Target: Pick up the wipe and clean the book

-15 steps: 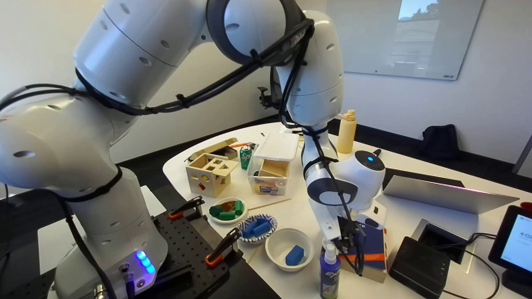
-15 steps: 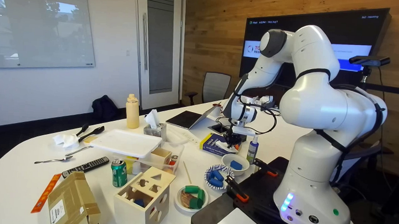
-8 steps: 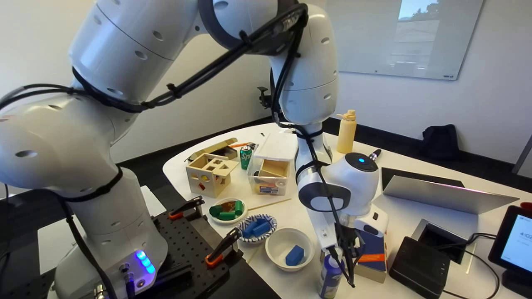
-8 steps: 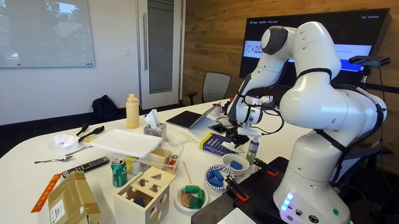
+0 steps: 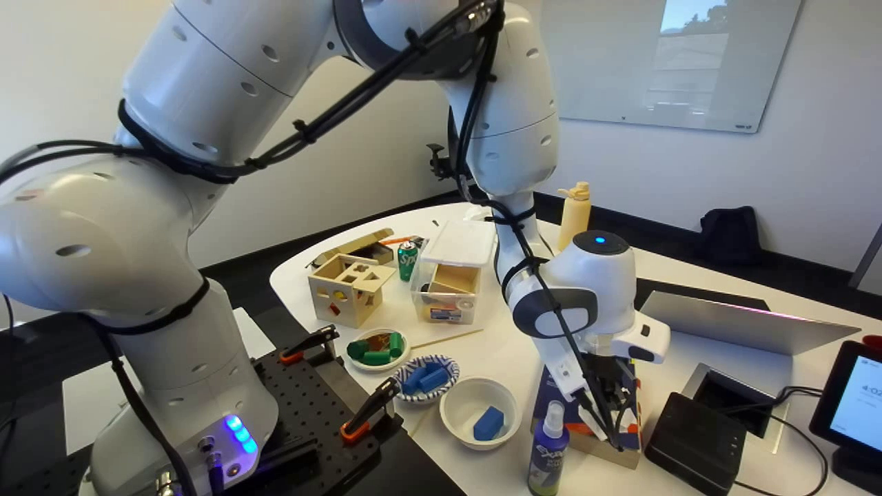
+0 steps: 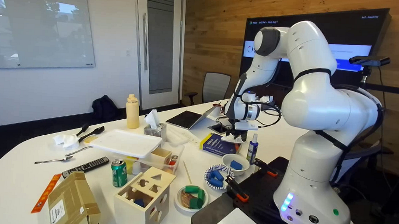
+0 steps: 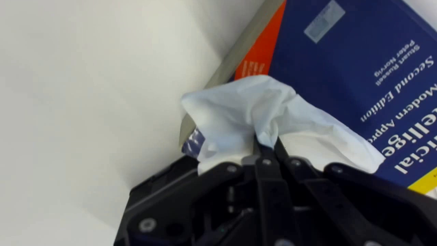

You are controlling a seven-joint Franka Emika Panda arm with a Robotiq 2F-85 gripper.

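- Clenched on a fold of thin, crumpled white wipe (image 7: 269, 118), with the tips of the black, jointed, two-fingered pincer (image 7: 268, 146) set close together.
- Pointed downward over one end of a thick, closed, dark blue book (image 7: 334, 78) with an orange-red wedge, a yellow band and white lettering.
- With wipe ends spread loosely to either side of the tips in the wrist view, hiding part of the book near a corner; cannot tell whether touching the cover.
- As for the book, flat on the smooth white counter (image 7: 75, 95), cover up.
- Near the book, upright, a purple spray bottle (image 5: 549, 451) with a white nozzle.
- Farther along, a plain white round bowl (image 5: 463, 408) with one blue block (image 5: 489, 423) inside.
- Just beside that, a blue-and-white patterned bowl (image 5: 450, 372), also round, with more blue blocks (image 5: 433, 380).
- Next in the row, a small white round plate (image 6: 178, 199) with green cylinders (image 6: 200, 195).
- Well apart from the pincer, a pale wooden box (image 6: 139, 211) with cut-out shapes, a green metal can (image 6: 119, 172), and a clear plastic bin (image 5: 422, 310) partly under a flat white lid (image 5: 459, 242).
- Also on the counter, an open silver laptop (image 5: 730, 322) and a tall, pale yellow bottle (image 6: 132, 112).
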